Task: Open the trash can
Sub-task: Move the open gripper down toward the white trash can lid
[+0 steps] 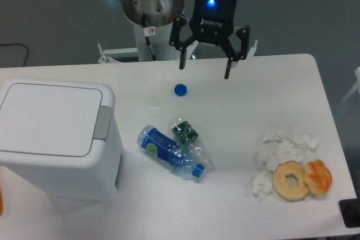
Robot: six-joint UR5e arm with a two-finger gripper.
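Observation:
The trash can (53, 139) is a large white boxy bin at the left of the table, with its flat white lid (48, 117) shut and a grey push tab (103, 122) on the lid's right edge. My gripper (205, 67) hangs over the back middle of the table, well to the right of and behind the bin. Its two black fingers are spread wide apart and hold nothing.
A blue bottle cap (180, 89) and a white cap (153, 102) lie below the gripper. Two crushed plastic bottles (171, 147) lie in the middle. Crumpled tissues (278, 150), a doughnut (291, 180) and an orange pastry (318, 176) lie at the right.

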